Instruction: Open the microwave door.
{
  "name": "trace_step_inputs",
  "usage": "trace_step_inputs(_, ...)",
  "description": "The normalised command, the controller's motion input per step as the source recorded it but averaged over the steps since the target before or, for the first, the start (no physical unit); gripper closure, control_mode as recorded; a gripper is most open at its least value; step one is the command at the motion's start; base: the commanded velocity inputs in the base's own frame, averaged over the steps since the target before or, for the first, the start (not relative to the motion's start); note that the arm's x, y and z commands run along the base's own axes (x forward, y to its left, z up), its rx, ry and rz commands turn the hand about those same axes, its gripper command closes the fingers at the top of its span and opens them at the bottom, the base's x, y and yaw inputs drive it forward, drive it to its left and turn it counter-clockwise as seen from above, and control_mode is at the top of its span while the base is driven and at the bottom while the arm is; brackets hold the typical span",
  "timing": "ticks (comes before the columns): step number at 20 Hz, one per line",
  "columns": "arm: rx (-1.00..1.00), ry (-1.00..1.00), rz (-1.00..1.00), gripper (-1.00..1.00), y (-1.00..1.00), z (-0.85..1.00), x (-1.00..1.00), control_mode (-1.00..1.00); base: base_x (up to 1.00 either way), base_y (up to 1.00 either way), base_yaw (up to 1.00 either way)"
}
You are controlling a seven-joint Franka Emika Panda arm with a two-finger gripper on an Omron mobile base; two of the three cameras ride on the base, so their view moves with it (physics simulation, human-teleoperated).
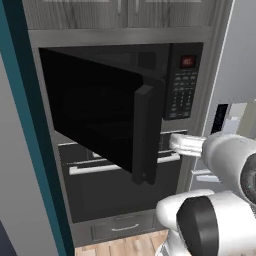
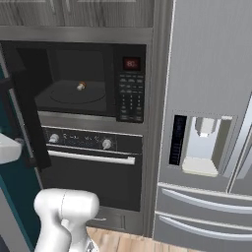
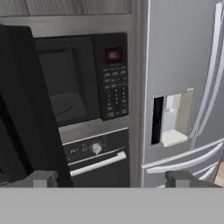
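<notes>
In the left base view the microwave door (image 1: 95,112) stands swung well out from the microwave (image 1: 184,82), hinged on its nine o'clock side, its thick handle bar (image 1: 142,135) now at the free edge and pointing toward the camera; the keypad panel with its red display sits at three o'clock of the opening. The white arm (image 1: 220,155) reaches in from four o'clock, ending just beside the handle's lower half, though whether it touches the bar cannot be told here. Below, the oven (image 1: 120,190) stays shut. In the right base view the door (image 2: 27,113) is seen nearly edge-on at nine o'clock, and the cavity lies exposed, with a small object (image 2: 81,86) resting on the turntable (image 2: 76,94). The refrigerator (image 2: 206,118) stands at three o'clock. In the hand view the door (image 3: 24,109) looms dark at nine o'clock, the open cavity and keypad at twelve, and the hand (image 3: 111,179) shows its two fingertips (image 3: 41,178) spread wide apart, pinching nothing. Judging by this, the task looks largely done: the door is clear of the frame and the interior reachable; at most a little more swing remains, should a fuller opening be wanted.
</notes>
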Motion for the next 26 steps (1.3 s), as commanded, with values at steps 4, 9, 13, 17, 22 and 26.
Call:
trace_step_inputs(4,0.36,0.16,0.07,-1.00,-1.00,0.76,-0.28,-1.00,0.00,0.00,0.00)
trace_step_inputs(9,0.47,0.33,0.27,-1.00,-0.71,-0.09,0.37,-1.00,0.00,0.00,0.00)
trace_step_inputs(13,0.55,0.32,0.38,-1.00,-0.23,-0.43,0.84,-1.00,0.00,0.00,0.00)
trace_step_inputs(17,0.55,0.18,0.47,-1.00,0.01,-0.69,1.00,-1.00,0.00,0.00,0.00)
trace_step_inputs(22,0.46,0.15,0.41,-1.00,0.25,-0.45,0.96,-1.00,0.00,0.00,0.00)
trace_step_inputs(26,0.32,0.09,0.28,-1.00,0.63,-0.19,0.71,-1.00,0.00,0.00,0.00)
